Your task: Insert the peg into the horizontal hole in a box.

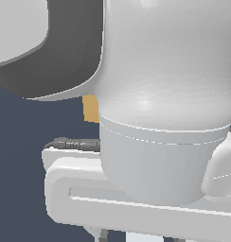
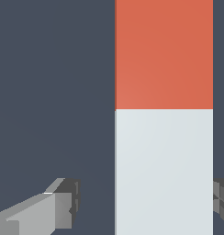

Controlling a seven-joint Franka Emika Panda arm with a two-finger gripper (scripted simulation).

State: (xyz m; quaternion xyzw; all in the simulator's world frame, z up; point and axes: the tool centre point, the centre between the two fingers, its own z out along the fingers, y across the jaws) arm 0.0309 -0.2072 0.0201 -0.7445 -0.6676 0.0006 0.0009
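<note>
- The wrist view looks straight down on the peg (image 2: 164, 117), which lies flat on the dark table (image 2: 54, 92). It runs lengthwise through the frame, the orange-red end away from the camera edge where the fingers show and the pale grey-white part nearer them.
- The claw (image 2: 143, 204) is spread: one grey fingertip (image 2: 63, 206) stands well off one side of the peg, the other fingertip (image 2: 222, 197) sits just beside the opposite side at the frame's edge. Neither pad touches the bar, so nothing is pinched yet.
- The fingers straddle the pale part, not the coloured end. This placement likely leaves one end free to lead into the hole.
- The peg sits nearer one finger than the other, so the claw seems off-centre; closing now may nudge the bar sideways before it grips.
- In the exterior view the arm's white body (image 1: 164, 94) fills nearly everything. Only a small tan patch of the box (image 1: 90, 108) shows behind it, towards the exterior view's left.
- The hole is not visible in either view, so its facing cannot be told.
- By my judgement the task is early: grasping comes first, insertion is not yet begun.
</note>
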